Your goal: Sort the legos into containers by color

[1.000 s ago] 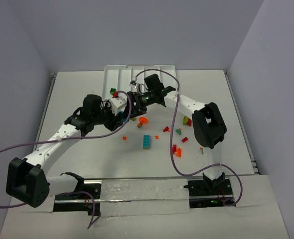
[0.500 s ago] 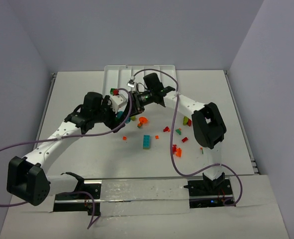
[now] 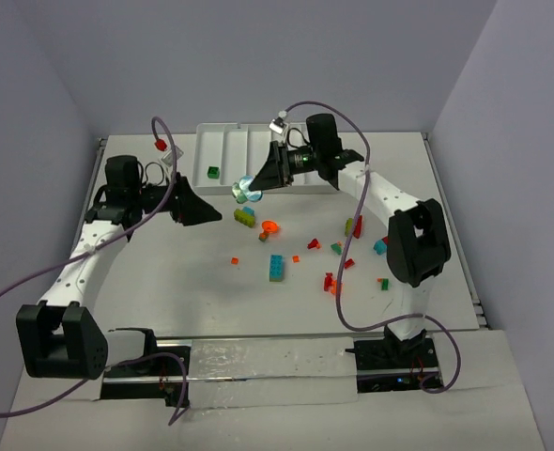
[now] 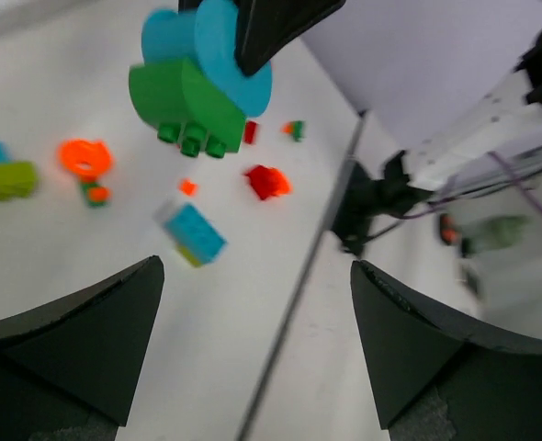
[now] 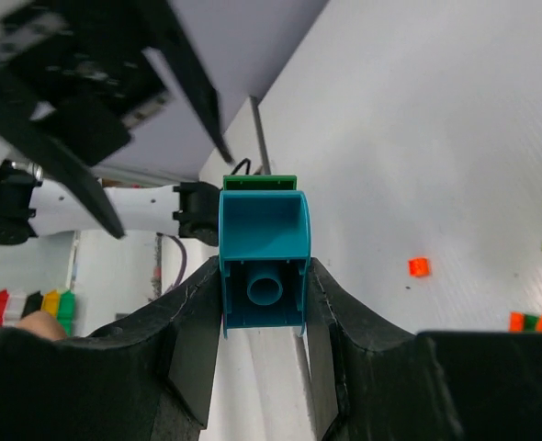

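Observation:
My right gripper (image 3: 254, 185) is shut on a teal-and-dark-green lego stack (image 3: 246, 191), held in the air just in front of the white tray (image 3: 228, 150). The right wrist view shows the teal brick (image 5: 263, 241) clamped between my fingers (image 5: 196, 317). The left wrist view shows the same stack (image 4: 197, 87) ahead of it. My left gripper (image 3: 202, 212) is open and empty, to the left of the stack and apart from it; it also shows in the left wrist view (image 4: 255, 276). One dark green brick (image 3: 212, 172) lies in a left compartment.
Loose legos lie on the table: a lime brick (image 3: 245, 217), an orange piece (image 3: 269, 227), a teal-and-lime brick (image 3: 276, 268), a small orange bit (image 3: 235, 260), and red, orange and teal bits at the right (image 3: 333, 282). Walls stand close behind the tray.
The two grippers were together over the stack. The left gripper has let go and moved up. The right gripper has taken the stack and moved up.

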